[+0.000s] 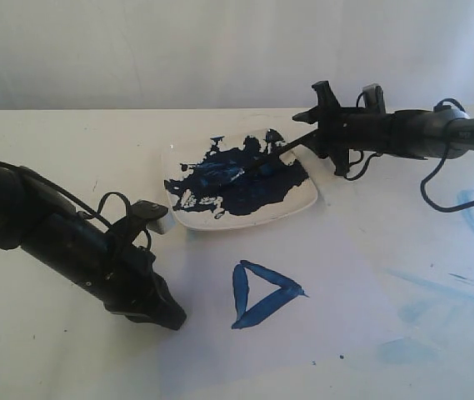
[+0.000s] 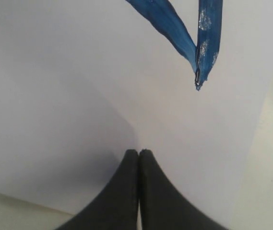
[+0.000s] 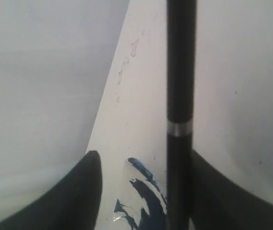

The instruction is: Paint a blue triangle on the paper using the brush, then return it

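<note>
Right gripper (image 1: 307,132): jaws spread, brush (image 1: 286,148) between them, clear of one jaw. Bristle end lies in the dark paint on the dish (image 1: 307,198), far centre of the counter (image 1: 70,150). Blue triangle (image 1: 239,293) is on the paper (image 2: 69,96), just near of the dish. Left gripper (image 2: 139,153): pinched closed, empty, left of the triangle.

No writing, label, brand or number can be read anywhere, neither on the paper (image 2: 78,96), the brush (image 3: 180,72) nor the dish (image 1: 306,200).

Table (image 1: 53,133); paper (image 2: 78,96), paint dish (image 1: 301,205) on top
</note>
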Controlling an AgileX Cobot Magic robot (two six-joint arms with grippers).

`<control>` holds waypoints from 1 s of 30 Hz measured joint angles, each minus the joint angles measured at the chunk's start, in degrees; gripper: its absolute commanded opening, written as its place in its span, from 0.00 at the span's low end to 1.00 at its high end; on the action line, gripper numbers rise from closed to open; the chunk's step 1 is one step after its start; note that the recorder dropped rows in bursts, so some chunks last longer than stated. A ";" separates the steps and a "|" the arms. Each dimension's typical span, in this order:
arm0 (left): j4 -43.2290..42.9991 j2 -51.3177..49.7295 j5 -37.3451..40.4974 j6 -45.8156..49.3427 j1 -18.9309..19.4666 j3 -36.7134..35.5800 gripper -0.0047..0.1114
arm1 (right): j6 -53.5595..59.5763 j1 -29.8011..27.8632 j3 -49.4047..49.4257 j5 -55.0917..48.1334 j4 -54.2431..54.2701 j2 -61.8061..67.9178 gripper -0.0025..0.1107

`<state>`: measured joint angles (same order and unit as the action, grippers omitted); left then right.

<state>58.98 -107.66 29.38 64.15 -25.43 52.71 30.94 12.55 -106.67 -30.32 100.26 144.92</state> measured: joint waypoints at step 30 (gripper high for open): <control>0.00 0.00 0.00 0.00 0.00 0.00 0.04 | -8.32 -5.61 0.00 -14.34 -12.82 -1.74 0.55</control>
<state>58.98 -107.66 29.38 64.15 -25.43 52.71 22.62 6.93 -106.67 -44.66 87.43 143.18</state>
